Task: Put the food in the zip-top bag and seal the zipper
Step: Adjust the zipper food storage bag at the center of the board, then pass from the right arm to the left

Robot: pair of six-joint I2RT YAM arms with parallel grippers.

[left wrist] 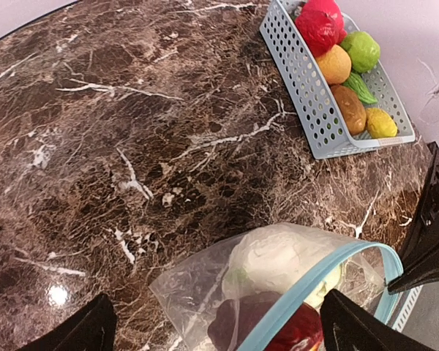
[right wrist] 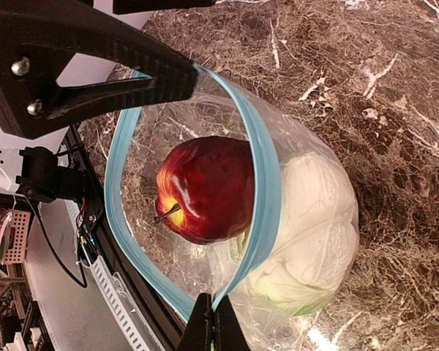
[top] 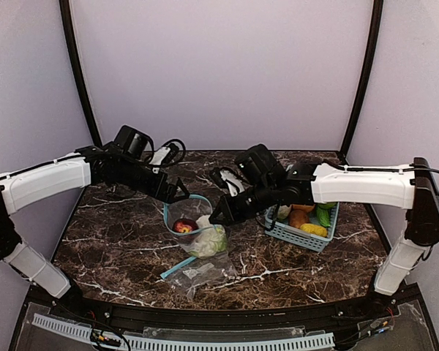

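A clear zip-top bag is seen propped open at the centre of the dark marble counter, with a red apple and a white cabbage already lodged inside it, the apple nearest the mouth. The bag's blue zipper rim is pinched by the right end effector, whose fingers are pressed fully together on the strip at the mouth's three o'clock in the overhead view. The left end effector is held at the mouth's eleven o'clock with its fingers spread wide on either side of the rim and nothing gripped. At the bag's three o'clock, a light-blue slotted basket is shown with the rest of the toy food in it: a red piece, an orange, a green apple, a brown piece and a yellow piece.
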